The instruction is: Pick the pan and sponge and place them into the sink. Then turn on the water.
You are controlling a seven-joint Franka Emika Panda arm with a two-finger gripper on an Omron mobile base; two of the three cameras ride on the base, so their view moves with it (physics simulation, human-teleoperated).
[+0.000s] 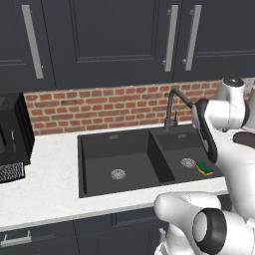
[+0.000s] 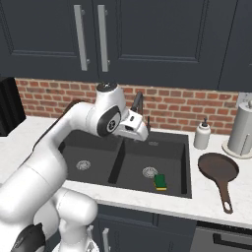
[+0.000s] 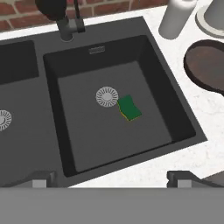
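The green and yellow sponge [image 2: 160,181] lies on the floor of the narrower right basin of the black sink [image 2: 187,147], just beside that basin's silver drain [image 3: 106,96]. In the hand view the sponge [image 3: 129,108] sits near the middle. The dark brown pan [image 2: 218,169] rests on the counter right of the sink, handle toward the front edge; its rim [image 3: 205,63] shows at the right of the hand view. My gripper [image 2: 141,134] hangs above the right basin, open, with nothing between its fingertips [image 3: 43,179]. No stream runs from the gooseneck faucet [image 2: 138,101].
A white soap bottle [image 2: 202,135] and a paper towel roll [image 2: 243,129] stand behind the pan by the brick wall. A black appliance [image 1: 11,134] sits on the counter left of the sink. The wider left basin [image 1: 117,159] holds just its drain.
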